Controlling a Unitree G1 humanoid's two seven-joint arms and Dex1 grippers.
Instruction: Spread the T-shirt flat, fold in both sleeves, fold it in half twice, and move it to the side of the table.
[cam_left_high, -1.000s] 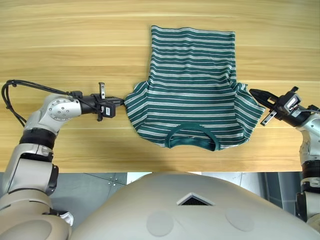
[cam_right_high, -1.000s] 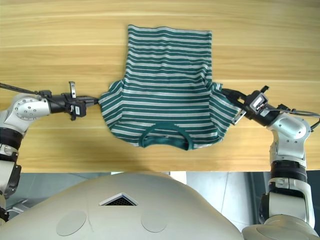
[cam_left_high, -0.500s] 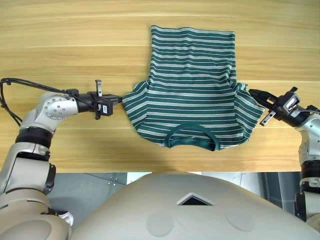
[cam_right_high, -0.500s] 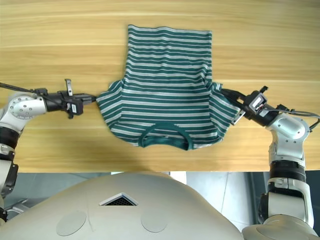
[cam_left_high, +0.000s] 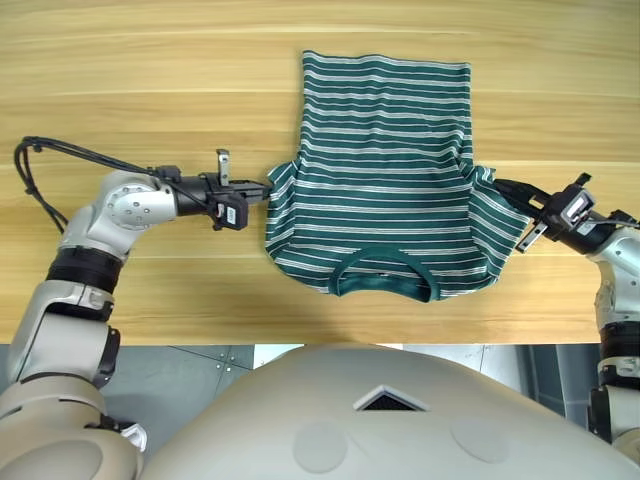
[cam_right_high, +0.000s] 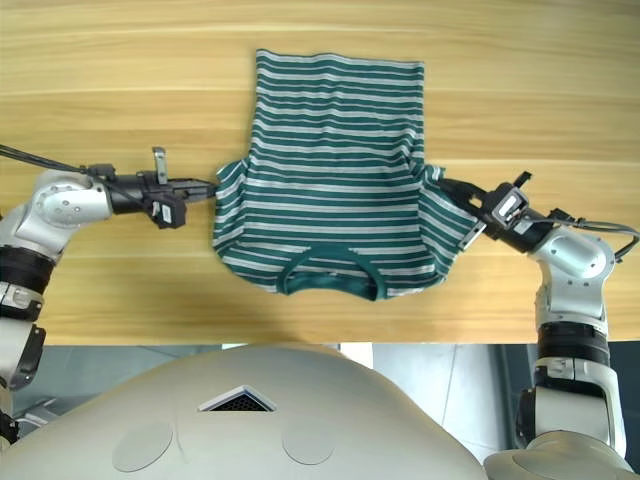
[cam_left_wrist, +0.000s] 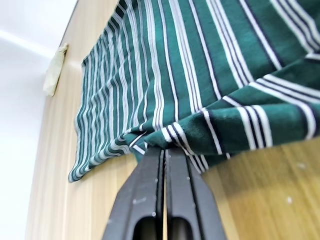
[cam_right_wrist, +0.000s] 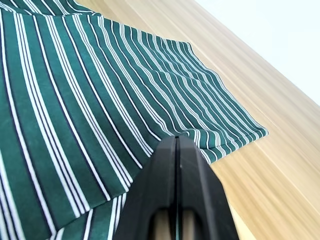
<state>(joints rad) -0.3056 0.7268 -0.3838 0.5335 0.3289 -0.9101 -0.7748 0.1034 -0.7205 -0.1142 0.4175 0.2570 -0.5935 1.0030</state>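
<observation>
A green T-shirt with white stripes (cam_left_high: 385, 170) lies on the wooden table (cam_left_high: 150, 80), collar (cam_left_high: 385, 270) toward me and hem at the far side. My left gripper (cam_left_high: 264, 188) is shut on the edge of the left sleeve (cam_left_wrist: 200, 132), which is pushed in against the body of the shirt. In the left wrist view the fingers (cam_left_wrist: 150, 170) press together with striped cloth pinched at their tips. My right gripper (cam_left_high: 499, 184) is shut on the right sleeve (cam_left_high: 500, 225), its tips (cam_right_wrist: 176, 142) resting on the fabric.
Bare wood stretches on both sides of the shirt and beyond the hem. The table's front edge (cam_left_high: 200, 343) runs just below the collar. A small beige scrap (cam_left_wrist: 55, 62) sits at the table's edge past the hem.
My left gripper first drew slightly left, then moved right toward the shirt, carrying the left sleeve inward so it bunches against the body. The right gripper has edged slightly left.
</observation>
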